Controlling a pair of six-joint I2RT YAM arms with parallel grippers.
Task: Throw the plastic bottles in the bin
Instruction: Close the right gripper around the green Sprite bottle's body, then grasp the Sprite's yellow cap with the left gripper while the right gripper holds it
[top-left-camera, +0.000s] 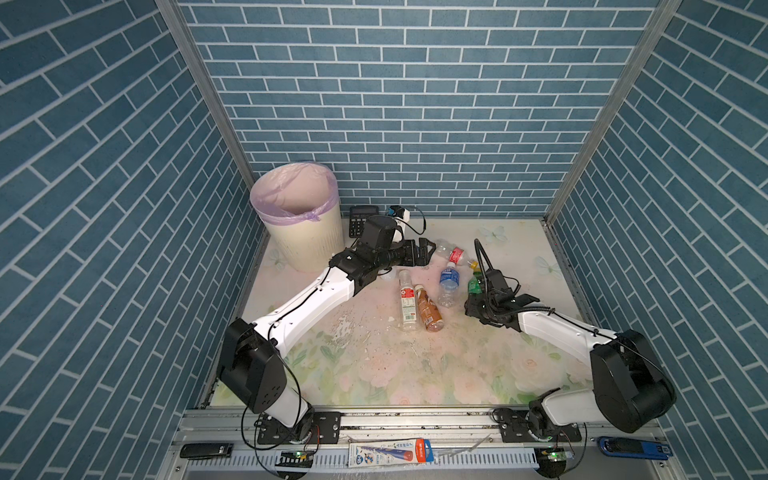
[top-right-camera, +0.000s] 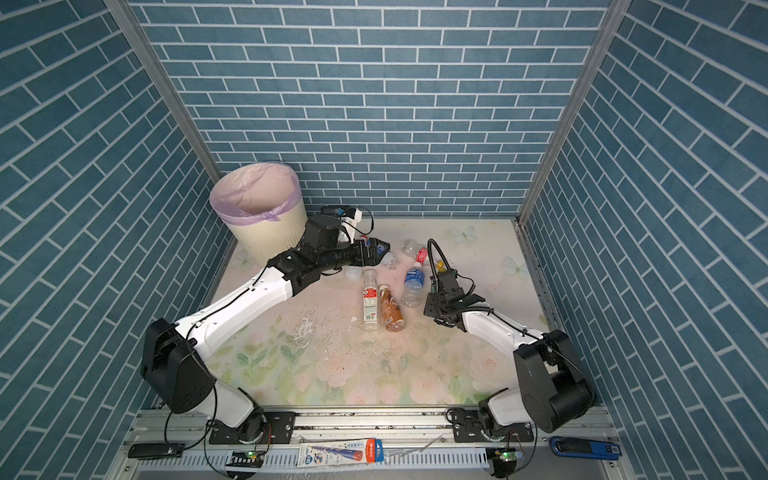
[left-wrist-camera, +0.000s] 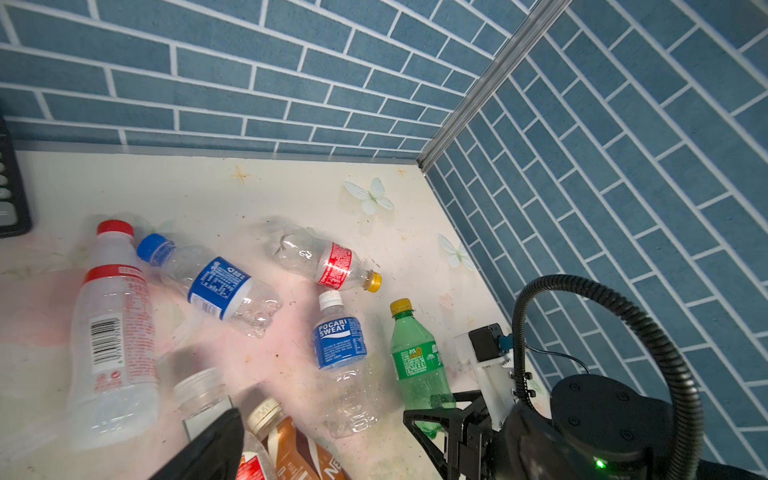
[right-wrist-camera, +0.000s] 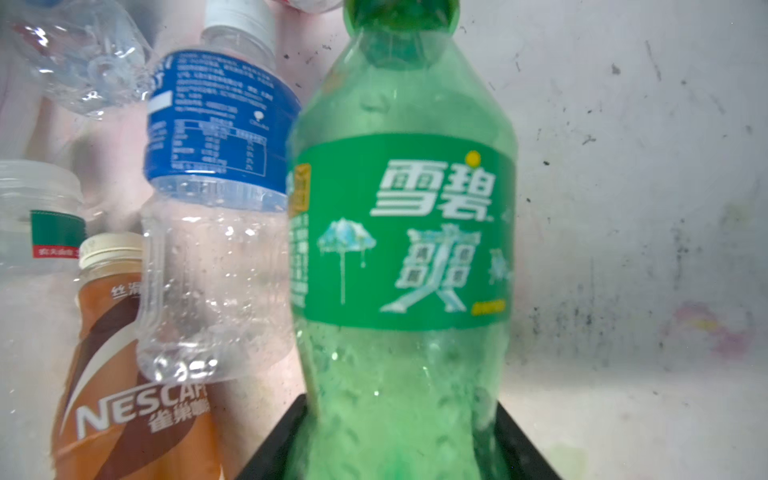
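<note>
Nearest, the green bottle (right-wrist-camera: 399, 249) lies right of centre on the tabletop (top-left-camera: 415, 365), its base pinched by the right gripper (right-wrist-camera: 401, 440), while the left gripper (top-left-camera: 426, 249) gapes empty by other bottles (top-left-camera: 449, 284) mid-frame and the bin (top-left-camera: 305, 245), left of centre, looks unfilled.

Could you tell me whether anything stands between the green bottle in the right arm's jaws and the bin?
Yes: the left arm, its jaws open, lies across the straight line from the green plastic bottle to the cream-white ribbed bin, and the blue-labelled clear bottle lies beside the green one on that side.
</note>
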